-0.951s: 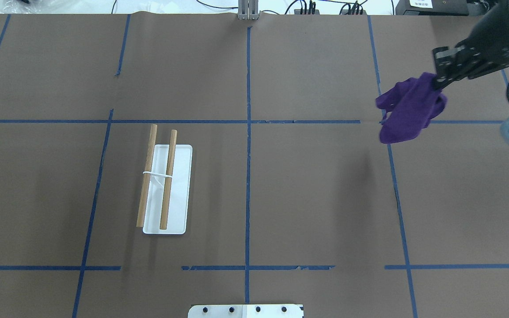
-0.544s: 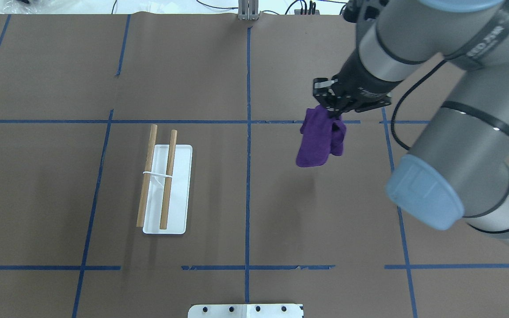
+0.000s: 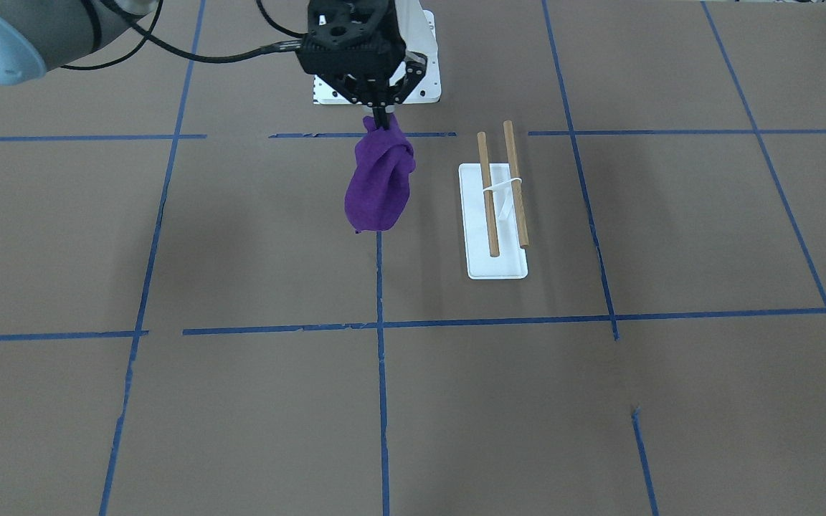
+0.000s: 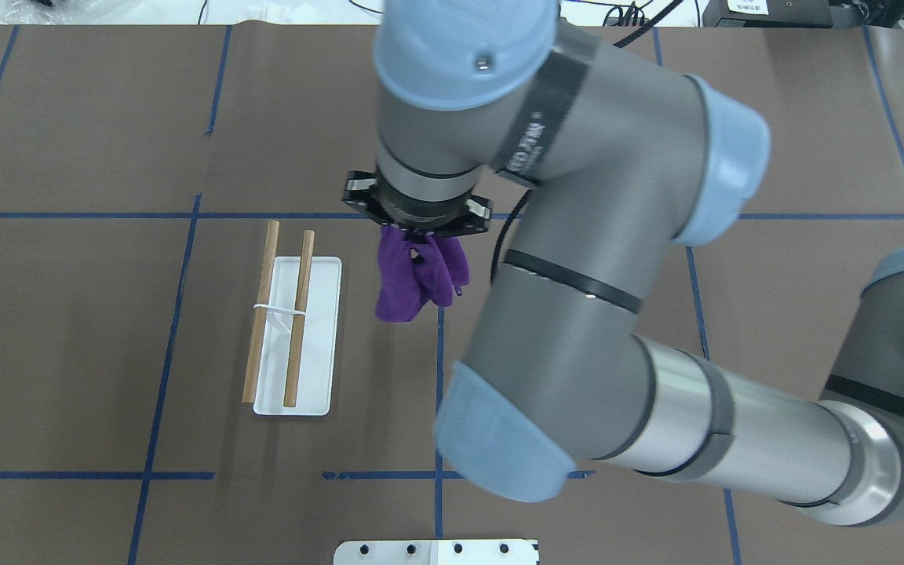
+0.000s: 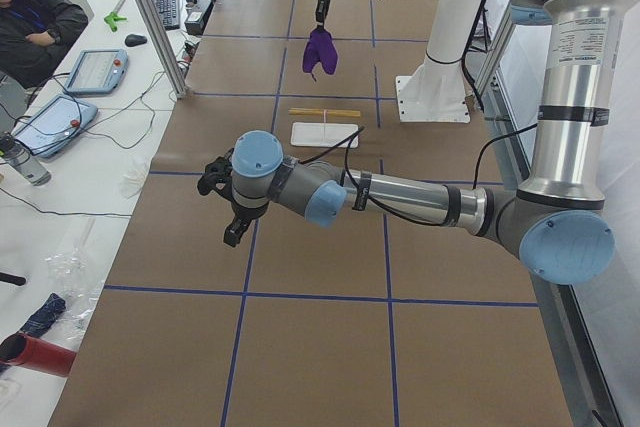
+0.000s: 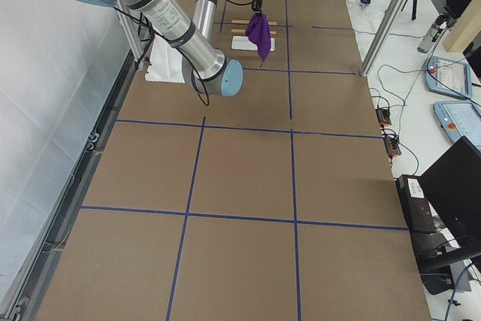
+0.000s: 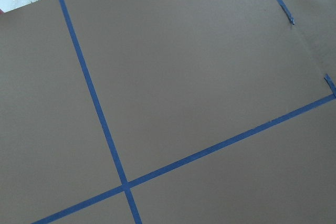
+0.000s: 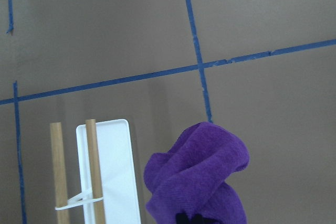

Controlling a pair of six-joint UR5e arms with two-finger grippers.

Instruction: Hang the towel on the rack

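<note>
Two fingers of the right gripper [image 3: 380, 120] are pinched closed on the top of the bunched purple towel [image 4: 413, 275], which hangs clear of the table [image 4: 67, 118]. From overhead, the bulky right arm [image 4: 577, 235] hides that grip. The left gripper [image 5: 228, 209] shows only small in a side view, so its state cannot be told. Half a second ago the towel hung right of the centre tape line [image 4: 441, 118]. It now hangs near the rack [image 4: 320, 337], not touching it.

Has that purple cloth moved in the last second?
Yes. The purple towel, in the right gripper, travelled leftward in the overhead view and now hangs just right of the rack.
</note>
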